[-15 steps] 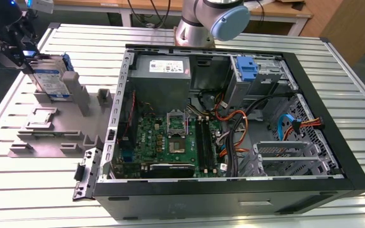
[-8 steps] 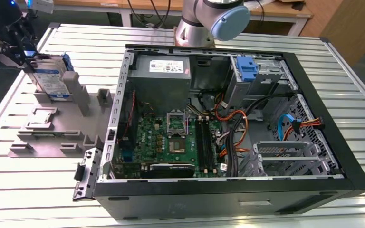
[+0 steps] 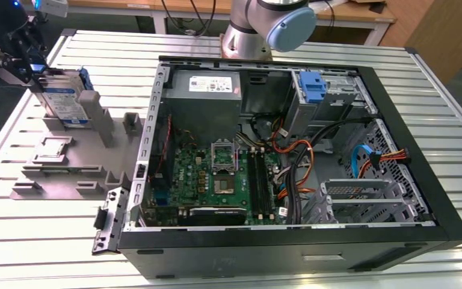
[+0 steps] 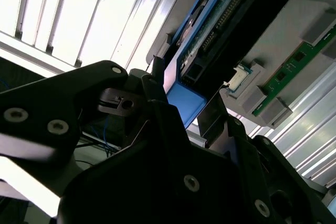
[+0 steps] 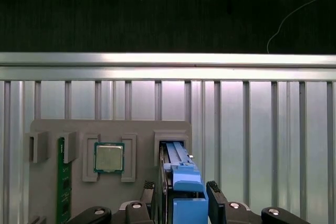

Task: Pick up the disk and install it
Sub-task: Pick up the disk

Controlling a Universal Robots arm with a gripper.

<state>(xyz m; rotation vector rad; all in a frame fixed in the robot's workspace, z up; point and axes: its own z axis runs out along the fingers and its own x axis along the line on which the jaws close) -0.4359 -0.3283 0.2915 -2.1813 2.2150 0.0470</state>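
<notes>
Standing upright in a slotted grey plastic tray [image 3: 62,177] at the exterior view's left, the silver rectangular disk with blue plastic side rails [image 5: 181,161] sits between the black gripper [image 5: 184,188] fingers. They clench its two sides.

The arm [image 3: 257,24] stands on its base at the far side of the exterior view, and its gripper [image 3: 16,53] hangs at that view's far left. The two fingers [image 5: 215,199] (black, in both wrist views) press the disk [image 5: 184,177] from both sides.
</notes>
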